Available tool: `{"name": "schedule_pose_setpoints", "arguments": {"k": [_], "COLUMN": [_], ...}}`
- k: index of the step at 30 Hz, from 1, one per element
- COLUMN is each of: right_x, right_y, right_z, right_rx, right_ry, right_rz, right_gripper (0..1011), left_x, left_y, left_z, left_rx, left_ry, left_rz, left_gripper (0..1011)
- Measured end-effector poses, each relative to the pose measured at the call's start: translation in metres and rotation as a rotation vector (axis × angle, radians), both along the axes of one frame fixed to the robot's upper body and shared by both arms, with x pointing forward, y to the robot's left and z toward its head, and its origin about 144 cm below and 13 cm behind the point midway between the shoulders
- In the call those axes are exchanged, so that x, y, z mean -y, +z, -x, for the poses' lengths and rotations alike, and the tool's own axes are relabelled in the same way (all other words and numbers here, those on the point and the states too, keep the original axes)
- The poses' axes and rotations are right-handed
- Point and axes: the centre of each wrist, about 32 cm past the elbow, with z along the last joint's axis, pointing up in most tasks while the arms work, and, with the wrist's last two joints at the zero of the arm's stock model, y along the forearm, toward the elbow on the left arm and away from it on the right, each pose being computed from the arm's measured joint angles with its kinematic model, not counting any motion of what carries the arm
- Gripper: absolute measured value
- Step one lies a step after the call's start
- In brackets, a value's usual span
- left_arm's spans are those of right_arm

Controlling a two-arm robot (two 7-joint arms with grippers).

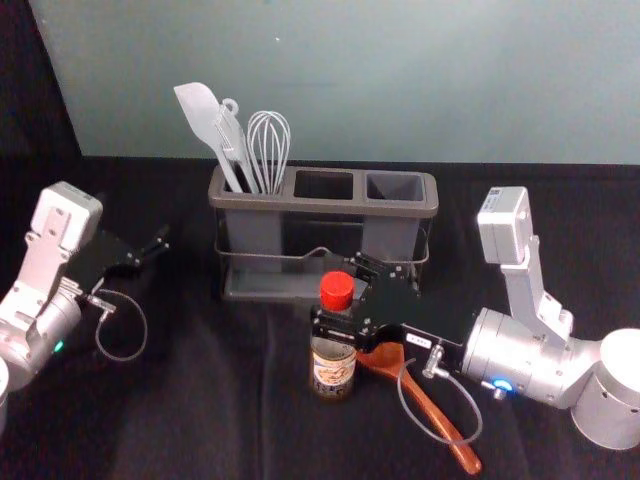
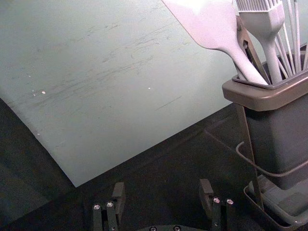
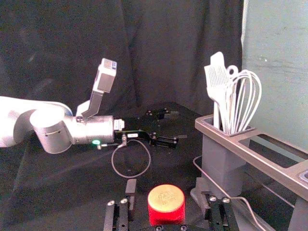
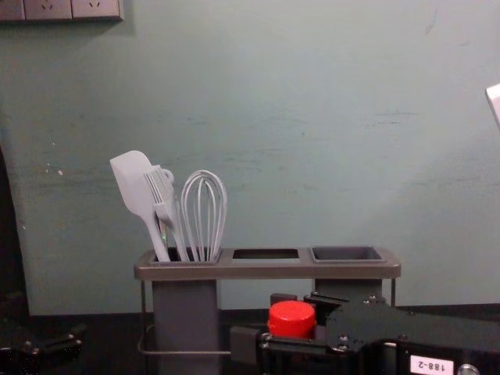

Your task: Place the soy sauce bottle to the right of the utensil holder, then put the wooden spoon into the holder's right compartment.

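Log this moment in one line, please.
right gripper: around red-capped sauce bottle; brown wooden spoon: on cloth; left gripper: open, far left

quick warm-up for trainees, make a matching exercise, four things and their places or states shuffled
1. red-capped labelled bottle
2. reddish-brown wooden spoon
3. white wire whisk
4. black left hand

A. lying on the black cloth
B. open, left of the gray-brown utensil holder
C. upright between fingers of the right hand
D. in the holder's left compartment

Pairs: 1-C, 2-A, 3-D, 4-B
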Motion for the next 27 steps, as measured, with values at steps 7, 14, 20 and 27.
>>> {"name": "schedule_pose_setpoints", "arguments": {"k": [7, 14, 20, 27], "right_x": [0.0001, 0.0, 0.0, 0.0001], "right_y": [0.0002, 0.0002, 0.0002, 0.0002], "right_z": [0.0, 0.0, 0.0001, 0.0001], "right_rx": [0.0, 0.0, 0.0, 0.0], "right_ry": [0.0, 0.001, 0.001, 0.0], "right_rz": [0.001, 0.001, 0.001, 0.001], "right_gripper": [599, 384, 378, 380], "left_x": [0.0, 0.0, 0.0, 0.0], "left_y": [0.0, 0.0, 0.0, 0.0], "left_z": [0.0, 0.0, 0.0, 0.0], "left_rx": [0.0, 0.0, 0.0, 0.0], "left_ry": [0.0, 0.0, 0.0, 0.0], "left_rz": [0.0, 0.0, 0.0, 0.0], "left_gripper": [1005, 1005, 1005, 1005]}}
